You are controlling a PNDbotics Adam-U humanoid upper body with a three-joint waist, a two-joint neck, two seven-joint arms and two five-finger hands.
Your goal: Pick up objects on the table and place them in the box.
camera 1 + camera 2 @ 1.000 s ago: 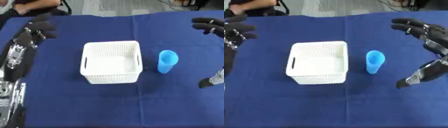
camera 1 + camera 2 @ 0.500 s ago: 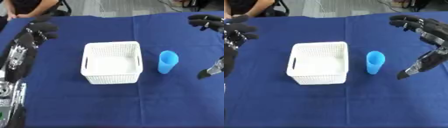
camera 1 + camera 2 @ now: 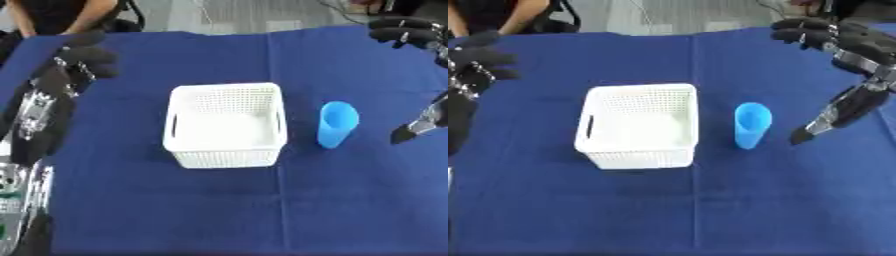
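While the right hand hangs high over the far right of the bench with its fingers spread and nothing in them, the blue cup stands upright just to the right of the white box, apart from it, so I judge the pick is not yet begun. Its long axis runs straight up, mouth to the ceiling, which should suit a grasp from the side; the left hand waits at far left, likewise open and empty
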